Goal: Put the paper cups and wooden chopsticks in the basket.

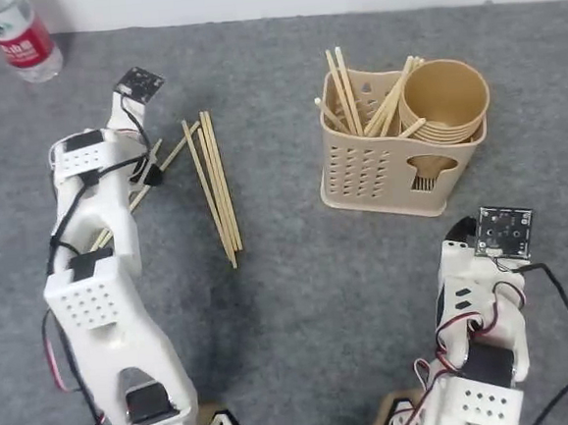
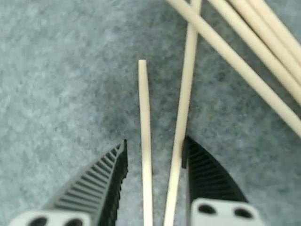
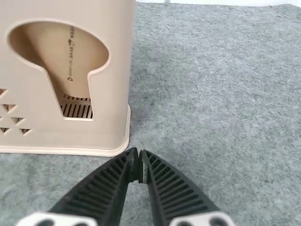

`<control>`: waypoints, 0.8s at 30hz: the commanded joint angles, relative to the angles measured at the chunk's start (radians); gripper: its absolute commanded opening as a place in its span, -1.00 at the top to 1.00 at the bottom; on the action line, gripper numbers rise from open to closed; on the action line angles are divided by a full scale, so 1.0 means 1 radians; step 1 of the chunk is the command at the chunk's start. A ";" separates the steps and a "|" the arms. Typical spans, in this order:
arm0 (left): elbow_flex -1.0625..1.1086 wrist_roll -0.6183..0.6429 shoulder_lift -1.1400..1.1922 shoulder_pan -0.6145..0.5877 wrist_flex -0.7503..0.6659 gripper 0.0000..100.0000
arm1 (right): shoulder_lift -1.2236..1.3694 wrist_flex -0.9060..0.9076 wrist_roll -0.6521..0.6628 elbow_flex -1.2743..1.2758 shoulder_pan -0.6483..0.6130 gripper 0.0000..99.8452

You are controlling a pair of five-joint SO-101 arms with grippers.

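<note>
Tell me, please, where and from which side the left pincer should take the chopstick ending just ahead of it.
Take the chopstick mid-shaft from above: it lies flat on the carpet, lengthwise between the fingers of the open left pincer, which would close across its width. Its neighbour may follow.

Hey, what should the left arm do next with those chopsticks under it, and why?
Probably close the left gripper. Its jaws stand open on either side of two pale wooden chopsticks lying on the grey carpet, so shutting should catch both for carrying to the beige perforated plastic basket.
</note>
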 commanded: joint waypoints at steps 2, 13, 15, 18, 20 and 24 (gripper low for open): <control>-0.206 -0.015 0.046 -0.049 0.170 0.64 | -0.010 -0.013 0.014 0.008 -0.008 0.98; -0.702 -0.109 0.344 -0.037 0.609 0.64 | -0.010 -0.013 0.014 0.008 -0.007 0.98; -0.802 -0.109 0.420 -0.037 0.643 0.64 | -0.010 -0.013 0.014 0.008 -0.007 0.98; -0.949 -0.109 0.532 -0.035 0.689 0.64 | -0.010 -0.013 0.014 0.008 -0.007 0.98; -1.047 -0.112 0.600 -0.032 0.732 0.64 | -0.010 -0.013 0.014 0.008 -0.008 0.98; -1.224 -0.178 0.707 -0.011 0.835 0.77 | -0.010 -0.013 0.014 0.008 -0.008 0.98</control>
